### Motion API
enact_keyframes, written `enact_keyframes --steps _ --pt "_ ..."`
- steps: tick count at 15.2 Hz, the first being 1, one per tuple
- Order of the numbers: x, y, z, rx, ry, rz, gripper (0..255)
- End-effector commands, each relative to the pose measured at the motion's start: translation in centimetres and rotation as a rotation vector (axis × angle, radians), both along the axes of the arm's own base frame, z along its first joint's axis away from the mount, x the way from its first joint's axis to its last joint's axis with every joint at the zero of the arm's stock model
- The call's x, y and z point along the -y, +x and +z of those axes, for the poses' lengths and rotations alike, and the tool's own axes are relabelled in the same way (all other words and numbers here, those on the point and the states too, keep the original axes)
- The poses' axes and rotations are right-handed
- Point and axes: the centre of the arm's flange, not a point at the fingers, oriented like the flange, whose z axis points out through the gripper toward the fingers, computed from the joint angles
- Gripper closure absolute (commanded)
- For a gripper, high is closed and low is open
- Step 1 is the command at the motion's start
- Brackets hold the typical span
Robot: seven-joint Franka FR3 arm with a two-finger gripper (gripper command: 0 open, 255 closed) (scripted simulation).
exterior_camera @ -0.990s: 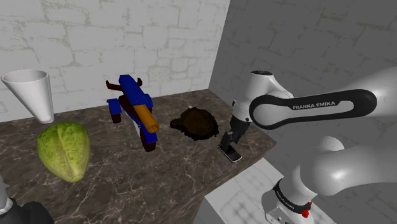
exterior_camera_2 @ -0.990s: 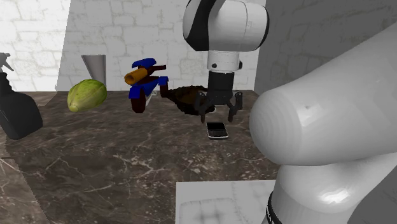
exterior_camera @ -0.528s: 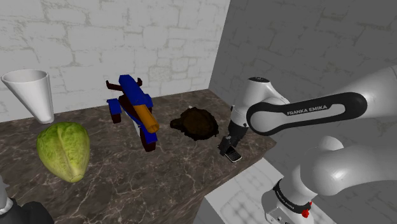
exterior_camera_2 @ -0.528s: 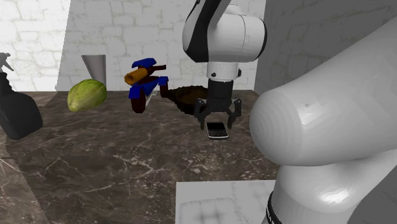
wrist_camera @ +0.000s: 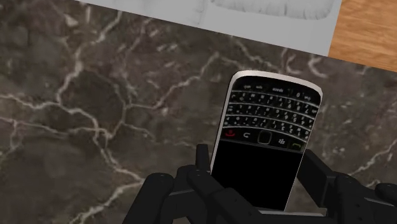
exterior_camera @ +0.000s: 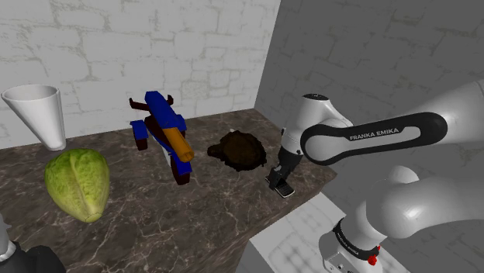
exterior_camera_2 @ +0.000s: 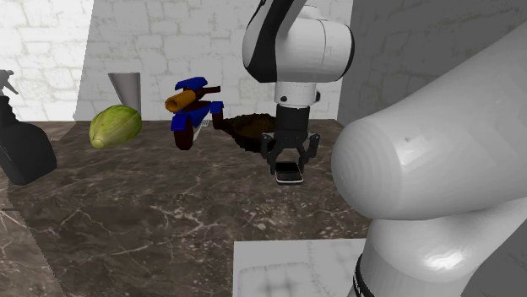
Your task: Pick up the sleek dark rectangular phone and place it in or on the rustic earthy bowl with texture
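Observation:
The dark phone (wrist_camera: pixel 267 133), with a keypad and a black screen, lies flat on the marble counter (wrist_camera: pixel 95 95). My gripper (wrist_camera: pixel 257 158) has come down over it, and the black fingers (wrist_camera: pixel 202 159) press against its two long sides. From the shoulder view the phone (exterior_camera: pixel 282 188) rests near the counter's right end under the gripper (exterior_camera: pixel 278 180). The rough brown bowl (exterior_camera: pixel 242 150) stands just to the left of it, apart from the phone. In the second exterior view the gripper (exterior_camera_2: pixel 289 169) clasps the phone (exterior_camera_2: pixel 289 175) in front of the bowl (exterior_camera_2: pixel 245 126).
A blue toy with an orange cylinder (exterior_camera: pixel 164 133) stands left of the bowl. Further left are a green cabbage (exterior_camera: pixel 77 184) and a white cone-shaped cup (exterior_camera: pixel 39 115). A black spray bottle (exterior_camera_2: pixel 21 143) stands at the counter's far end. A white slab (exterior_camera: pixel 287 240) borders the counter by the stand.
The gripper came down over the phone, and its fingers went from wide apart to closed against the phone's sides. The phone has stayed in place on the counter.

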Motion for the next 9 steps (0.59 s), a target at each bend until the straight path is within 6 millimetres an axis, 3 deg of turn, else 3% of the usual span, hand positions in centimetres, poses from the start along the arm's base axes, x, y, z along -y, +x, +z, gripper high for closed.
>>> enact_keyframes --steps 1,6,9 --pt "0.0 0.0 -0.1 -0.002 0.000 0.000 255" --pt "0.0 -0.1 -0.1 -0.002 0.000 0.000 255" --pt "0.0 -0.1 1.5 -0.002 0.000 0.000 255"
